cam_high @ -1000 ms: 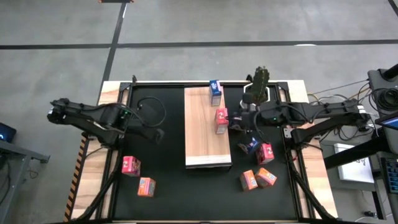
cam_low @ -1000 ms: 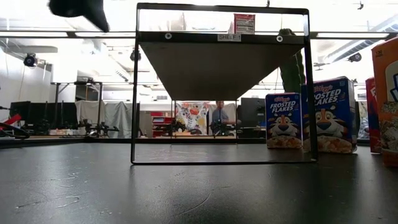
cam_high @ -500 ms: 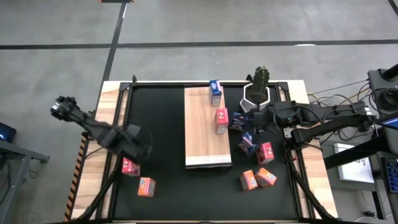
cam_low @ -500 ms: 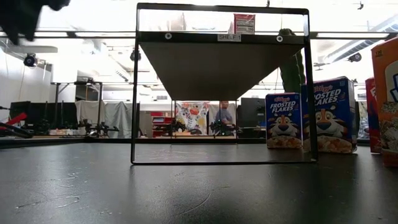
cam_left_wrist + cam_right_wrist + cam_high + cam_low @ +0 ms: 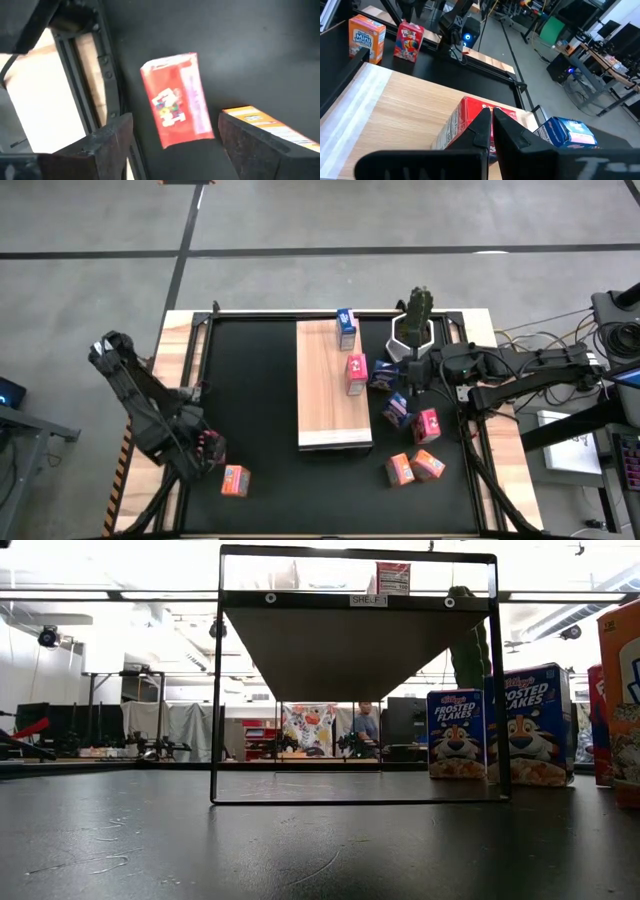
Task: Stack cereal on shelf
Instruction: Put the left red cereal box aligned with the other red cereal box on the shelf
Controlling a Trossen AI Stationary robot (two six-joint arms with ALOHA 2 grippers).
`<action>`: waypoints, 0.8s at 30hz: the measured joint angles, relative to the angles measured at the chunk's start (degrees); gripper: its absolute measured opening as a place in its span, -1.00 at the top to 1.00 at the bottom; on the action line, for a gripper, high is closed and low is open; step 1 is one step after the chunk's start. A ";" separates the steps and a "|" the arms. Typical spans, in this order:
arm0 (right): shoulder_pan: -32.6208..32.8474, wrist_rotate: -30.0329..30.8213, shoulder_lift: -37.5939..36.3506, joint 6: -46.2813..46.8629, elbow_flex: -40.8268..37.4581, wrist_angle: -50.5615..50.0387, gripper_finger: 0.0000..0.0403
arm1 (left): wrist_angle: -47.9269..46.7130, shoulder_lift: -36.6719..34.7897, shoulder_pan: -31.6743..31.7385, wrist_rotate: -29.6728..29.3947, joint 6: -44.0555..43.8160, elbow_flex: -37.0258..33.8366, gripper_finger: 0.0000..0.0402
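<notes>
A pink-red cereal box (image 5: 177, 107) lies flat on the black mat near the table's left front. My left gripper (image 5: 175, 150) hangs above it, pointing down, open, with one finger on each side and clear of it. An orange box (image 5: 235, 480) lies just beside it. The shelf (image 5: 335, 400), a light wood board, carries a blue box (image 5: 346, 325) at its far end and a pink-red box (image 5: 356, 373) standing near its middle. My right gripper (image 5: 491, 122) is shut, level, just right of that pink-red box (image 5: 470, 117).
Right of the shelf lie two blue boxes (image 5: 397, 410), a pink-red box (image 5: 428, 425) and two orange boxes (image 5: 412, 468). A white-potted cactus (image 5: 415, 315) stands at the far right. Black frame rails (image 5: 105, 75) run along the mat's left edge.
My left gripper has swung from mid-table toward the near left corner and come down over the pink-red box, its wrist rolling on the way. My right gripper has drawn back a little from the shelf toward the table's right edge.
</notes>
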 joint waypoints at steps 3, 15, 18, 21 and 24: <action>0.00 0.00 0.00 0.12 0.00 -0.01 0.96 | 0.80 0.72 -1.16 -0.04 -2.12 -0.57 -0.39; 0.00 0.00 0.09 1.38 -0.02 -0.03 0.96 | 2.40 4.28 -1.32 -0.07 -2.30 -2.29 -0.35; 0.00 0.00 0.09 1.44 -0.02 -0.05 0.96 | 2.59 5.30 -1.28 -0.09 -2.28 -2.31 -0.26; 0.00 0.00 0.09 1.47 -0.02 -0.12 0.96 | 2.65 6.16 -1.28 -0.09 -2.26 -2.31 -0.15; 0.00 0.00 0.09 1.66 -0.02 -0.15 0.96 | 2.86 6.67 -1.28 -0.09 -2.24 -2.31 -0.03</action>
